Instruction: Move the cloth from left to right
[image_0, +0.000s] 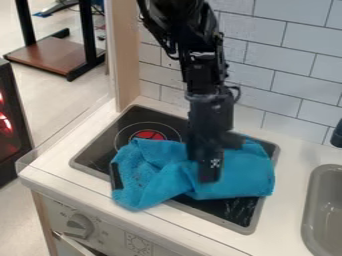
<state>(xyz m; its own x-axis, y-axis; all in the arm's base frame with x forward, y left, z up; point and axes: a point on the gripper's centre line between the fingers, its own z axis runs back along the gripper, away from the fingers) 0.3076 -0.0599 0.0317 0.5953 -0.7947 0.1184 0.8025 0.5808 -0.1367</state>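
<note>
Camera view: at the far left, a dark box (15, 142) with a red glow stands beside the counter (57, 162). Behind it on the floor is a black-framed stand with a brown base (53, 54). A wooden post (125, 55) rises at the counter's back left, next to the tiled wall (294, 60). A knob (79, 226) sits on the front panel below.

The black stove top (100, 150) has a red burner mark (148, 135), partly covered by the blue cloth (150, 175). The cloth lies rumpled across the stove top, its left part hanging over the front rim onto the counter and its right end reaching the right rim.

The arm (204, 70) comes down from the top edge, blocking part of the wall and the cloth's middle. The pincer (209, 172) points down at the middle of the cloth; whether it is open, or has hold of the cloth, I cannot tell.

Farther right, past a strip of counter, are the grey sink (312, 200) and a black tap (336, 135) at the view's edge.
</note>
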